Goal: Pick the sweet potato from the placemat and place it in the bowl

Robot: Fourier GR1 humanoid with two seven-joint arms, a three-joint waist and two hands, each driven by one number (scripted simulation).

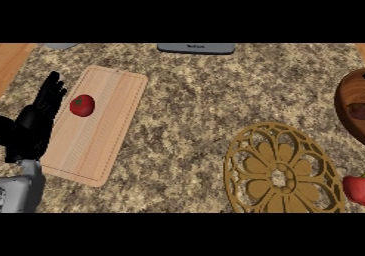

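Resting at the left edge, our left hand [39,117] keeps its fingers straight beside the cutting board [104,140]. The sweet potato sits dark inside the wooden bowl [347,95] at right (partly cut off); the placemat [281,172] lies nearby.

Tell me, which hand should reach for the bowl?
Probably the right: the bowl and placemat lie at right; the left hand rests open far left. The right hand is unseen.
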